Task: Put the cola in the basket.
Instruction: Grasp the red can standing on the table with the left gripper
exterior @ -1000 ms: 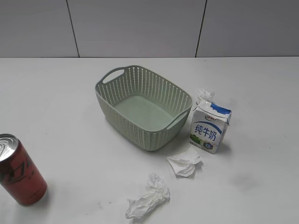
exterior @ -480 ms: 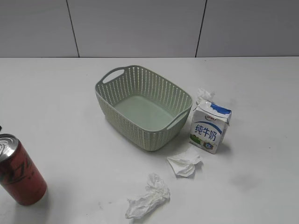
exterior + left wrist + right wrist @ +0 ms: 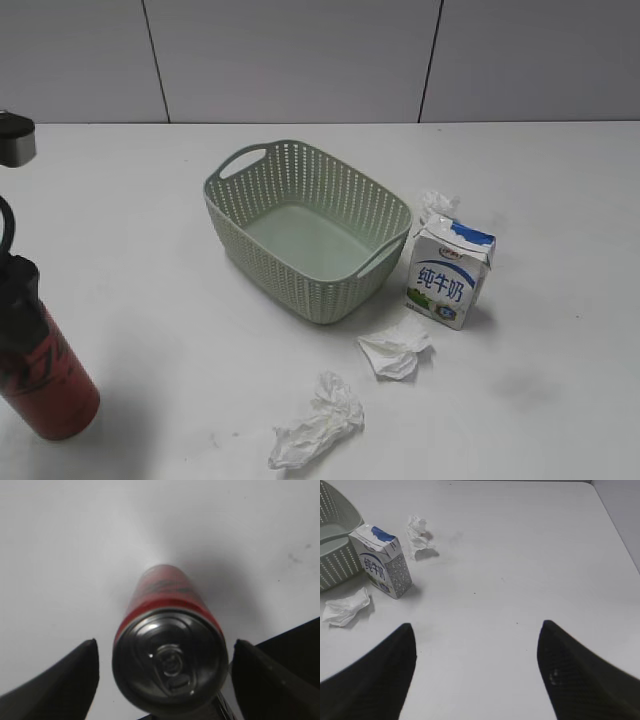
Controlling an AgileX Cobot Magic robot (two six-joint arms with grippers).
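The cola, a tall red can with black lettering, stands upright at the table's front left, well left of the sage-green basket. My left gripper is down over the can's top and hides it in the exterior view. In the left wrist view the open gripper straddles the cola, and a gap shows between the can and each finger. My right gripper is open and empty over bare table, out of the exterior view. The basket holds nothing.
A white-and-blue milk carton stands right of the basket. Crumpled tissues lie behind the carton, in front of the basket and nearer the front edge. The carton also shows in the right wrist view.
My left gripper has come into the exterior view from the left and lowered over the cola's top, which is now covered. The can, basket and carton have not moved.
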